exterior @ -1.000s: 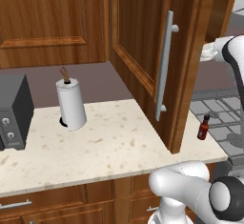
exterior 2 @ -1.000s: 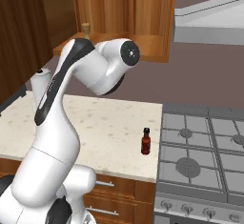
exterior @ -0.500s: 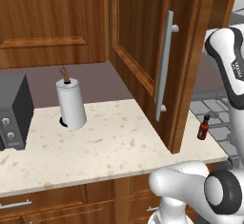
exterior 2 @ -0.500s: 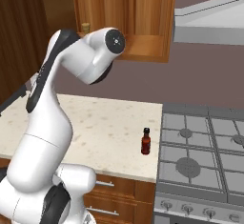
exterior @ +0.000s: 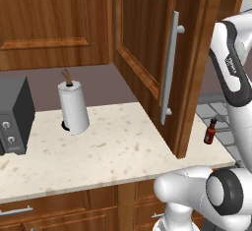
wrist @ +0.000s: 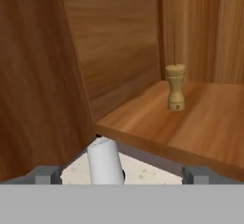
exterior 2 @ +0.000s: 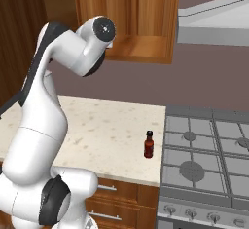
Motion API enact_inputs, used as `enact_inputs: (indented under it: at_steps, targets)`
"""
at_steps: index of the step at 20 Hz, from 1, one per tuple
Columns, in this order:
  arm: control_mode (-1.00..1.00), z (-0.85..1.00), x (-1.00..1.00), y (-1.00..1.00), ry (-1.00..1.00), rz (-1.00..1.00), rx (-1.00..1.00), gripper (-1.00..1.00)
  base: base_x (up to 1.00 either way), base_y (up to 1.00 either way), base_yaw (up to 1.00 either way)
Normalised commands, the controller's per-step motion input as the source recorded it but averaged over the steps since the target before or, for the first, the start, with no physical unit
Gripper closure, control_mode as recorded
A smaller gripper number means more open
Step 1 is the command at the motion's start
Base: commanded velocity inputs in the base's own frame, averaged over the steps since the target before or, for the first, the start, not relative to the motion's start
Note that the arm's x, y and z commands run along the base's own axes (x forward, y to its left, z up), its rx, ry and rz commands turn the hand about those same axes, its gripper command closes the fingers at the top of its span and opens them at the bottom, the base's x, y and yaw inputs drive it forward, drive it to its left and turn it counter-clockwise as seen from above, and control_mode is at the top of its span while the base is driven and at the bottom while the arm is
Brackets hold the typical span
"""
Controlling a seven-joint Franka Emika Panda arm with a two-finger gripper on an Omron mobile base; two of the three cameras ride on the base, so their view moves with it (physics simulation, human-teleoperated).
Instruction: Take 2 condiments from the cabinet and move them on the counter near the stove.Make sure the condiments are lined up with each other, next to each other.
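Note:
The dark red-brown bottle [exterior 2: 149, 144] [exterior: 210, 131] stands upright on the speckled counter [exterior 2: 102, 130] close to the stove's [exterior 2: 209, 157] left edge. Inside the open cabinet [exterior 2: 131, 26], the tan knob-topped shaker [wrist: 175, 87] stands upright on the wooden shelf [wrist: 157, 120]. In the hand view my gripper [wrist: 121, 174] is open, its fingertips [wrist: 45, 174] spread wide with nothing between them. It hovers in front of the shelf's front edge, with the shaker ahead and a little to the right.
The cabinet door [exterior: 147, 53] with its silver bar handle [exterior: 170, 68] hangs open over the counter, beside my arm [exterior: 231, 77]. A white paper-towel roll [exterior: 74, 108] [wrist: 106, 163] and a black toaster [exterior: 12, 114] stand on the counter to the left.
My arm has swung up and round toward the cabinet opening. The bottle on the counter has not moved, and the gripper has stayed open.

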Motion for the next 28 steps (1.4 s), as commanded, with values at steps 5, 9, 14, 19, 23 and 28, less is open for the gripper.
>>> enact_inputs:
  at_steps: [5,9,14,19,23,28]
  targets:
    - [-1.00,0.01,0.11,0.30,0.03,-0.07,0.00,-1.00,0.00,0.00,0.00]
    - [-1.00,0.06,0.08,0.14,0.06,-0.07,0.00,-1.00,0.00,0.00,0.00]
    - [-1.00,0.02,0.15,0.09,0.09,-0.05,0.00,-1.00,0.00,0.00,0.00]
    - [-1.00,0.00,0.28,0.07,0.04,-0.03,0.00,-1.00,0.00,0.00,0.00]
    - [-1.00,0.00,0.32,0.00,0.00,0.00,0.00,-1.00,0.00,0.00,0.00]
    - [-1.00,0.00,0.24,0.00,0.00,0.00,0.00,-1.00,0.00,0.00,0.00]
